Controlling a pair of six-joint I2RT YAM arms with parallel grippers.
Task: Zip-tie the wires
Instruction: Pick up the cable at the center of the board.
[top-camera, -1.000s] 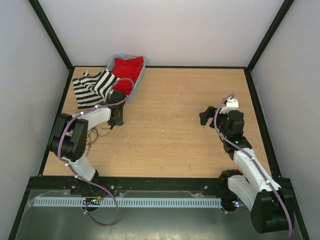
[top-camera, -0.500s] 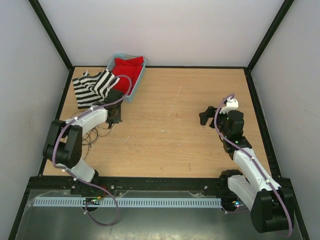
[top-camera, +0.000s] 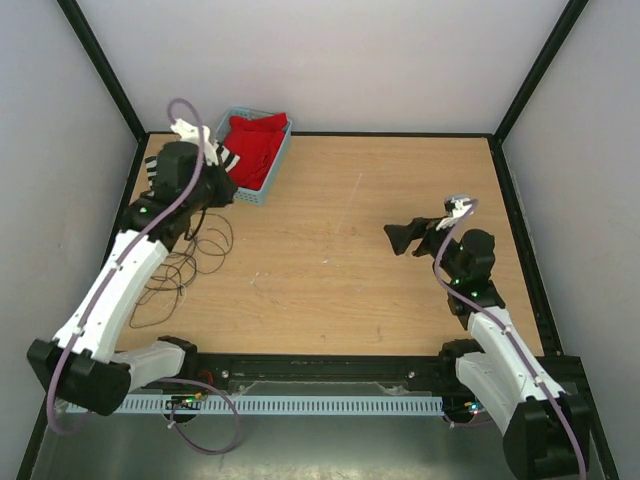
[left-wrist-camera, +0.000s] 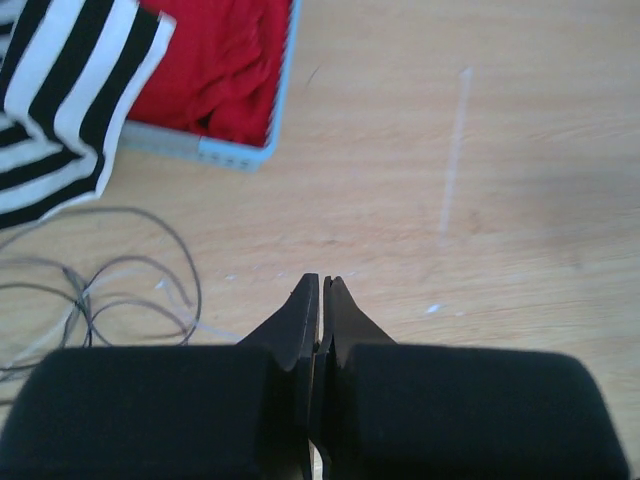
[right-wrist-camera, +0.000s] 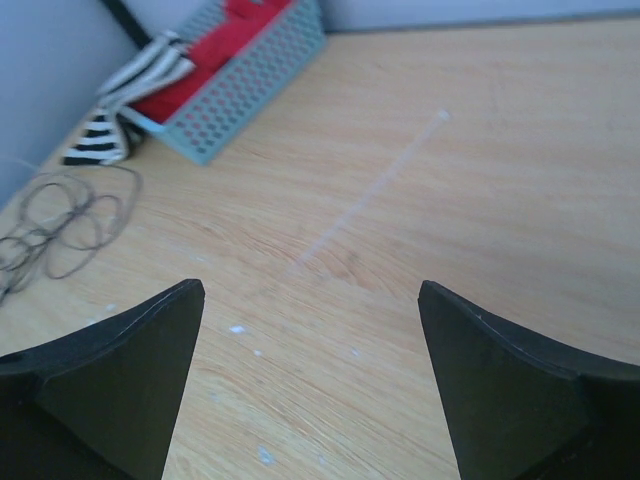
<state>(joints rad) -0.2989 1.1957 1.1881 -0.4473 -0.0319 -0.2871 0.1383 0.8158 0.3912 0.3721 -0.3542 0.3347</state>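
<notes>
Overhead and wrist views of a two-arm robot at a light wooden table (top-camera: 330, 250). The wires (top-camera: 185, 262), a loose tangle of very thin black strands with a few pale ones, lie in overlapping loops on the table's left side, just in front of a pale blue plastic mesh basket (top-camera: 272, 165) holding a crumpled red cloth (top-camera: 255, 140), with a black-and-white striped cloth (left-wrist-camera: 60, 110) draped beside it. The left gripper (left-wrist-camera: 320, 285) hangs above the table just right of the loops, its two black fingers pressed together with nothing plainly seen between them. The right gripper (right-wrist-camera: 310, 290) hovers well apart on the table's right side, its fingers spread wide and holding nothing. The strands look very light, limp and springy, likely to slide, splay or slip out of a pinch, and single strands lying flat on the wood would be hard to catch. The best hold is probably where several loops cross and bunch together, near the middle of the tangle, so that they gather into one bundle for tying
</notes>
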